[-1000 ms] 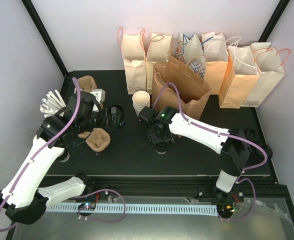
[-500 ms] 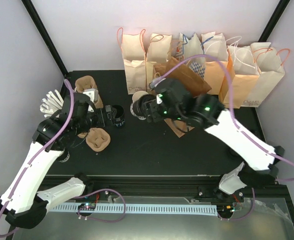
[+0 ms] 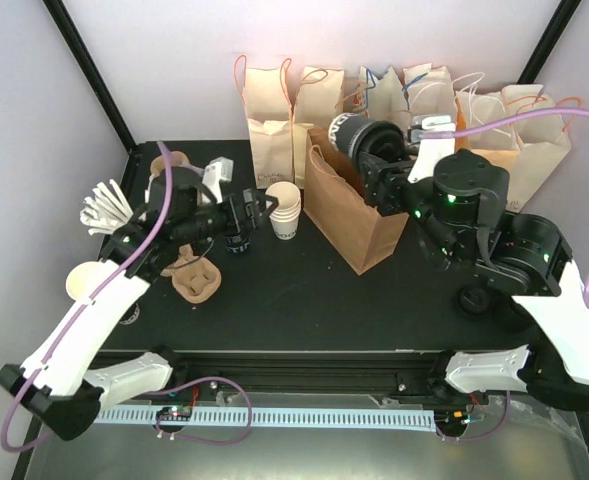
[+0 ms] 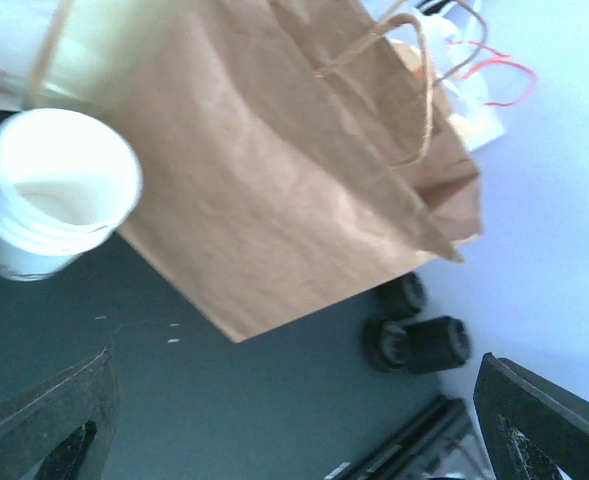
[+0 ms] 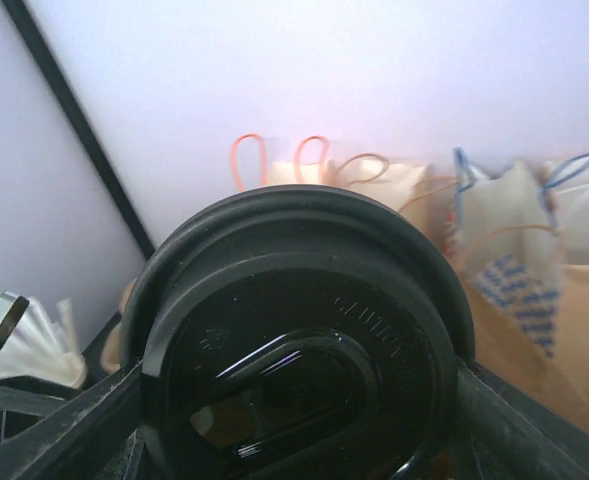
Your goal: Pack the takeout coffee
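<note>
The takeout coffee (image 3: 352,134) is held clear of the counter (image 3: 374,300), raised over the open mouth of the brown bag (image 3: 349,215). The height is judged to be deliberate, since the cup must pass above the bag's rim and twine handles before it can be lowered inside. The right tool (image 3: 372,148) is closed on the coffee, and a finger is seen at each side of the lid (image 5: 294,350) in the right wrist view. The left tool (image 3: 258,207) is kept with its jaws wide apart and nothing between them. It is placed near the stack of white cups (image 3: 285,212), on the left side of the bag, probably so that the bag can be steadied, though no contact is seen. The bag is set open in front of the row of paper bags (image 3: 484,150) along the back wall.

Of the coffee, the right wrist view shows little but the lid. It is round, black and glossy, with a raised rim, a sunken sip panel and an embossed word of caution. The cup beneath is black with white print, and it is seen tipped well over in the top external view.
</note>
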`<action>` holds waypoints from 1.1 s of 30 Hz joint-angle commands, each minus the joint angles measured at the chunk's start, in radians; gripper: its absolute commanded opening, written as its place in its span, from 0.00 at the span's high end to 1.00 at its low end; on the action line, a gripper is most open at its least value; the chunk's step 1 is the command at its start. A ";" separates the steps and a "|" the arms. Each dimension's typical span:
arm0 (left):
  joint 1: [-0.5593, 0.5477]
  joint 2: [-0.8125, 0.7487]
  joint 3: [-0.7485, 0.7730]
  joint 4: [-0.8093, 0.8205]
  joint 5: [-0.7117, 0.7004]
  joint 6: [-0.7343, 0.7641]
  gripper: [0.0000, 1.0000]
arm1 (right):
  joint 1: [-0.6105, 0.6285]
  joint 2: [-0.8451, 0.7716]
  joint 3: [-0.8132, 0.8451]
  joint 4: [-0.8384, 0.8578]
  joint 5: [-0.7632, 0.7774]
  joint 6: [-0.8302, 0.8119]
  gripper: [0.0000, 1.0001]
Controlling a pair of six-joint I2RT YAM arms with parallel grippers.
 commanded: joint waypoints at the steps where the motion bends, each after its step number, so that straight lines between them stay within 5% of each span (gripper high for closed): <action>1: -0.018 0.081 -0.002 0.274 0.210 -0.182 0.01 | -0.013 -0.010 -0.026 -0.037 0.189 -0.006 0.39; 5: -0.056 0.194 0.047 0.386 0.234 -0.252 0.01 | -0.066 0.013 -0.002 -0.176 0.231 0.068 0.42; 11: -0.097 0.400 0.245 0.314 0.222 -0.251 0.05 | -0.273 0.049 -0.017 -0.227 -0.105 0.055 0.44; 18: -0.103 0.529 0.337 0.279 0.201 -0.301 0.13 | -0.351 0.225 0.120 -0.422 -0.232 0.076 0.46; 33: -0.123 0.684 0.491 0.215 0.222 -0.268 0.60 | -0.522 0.347 0.098 -0.565 -0.391 0.032 0.45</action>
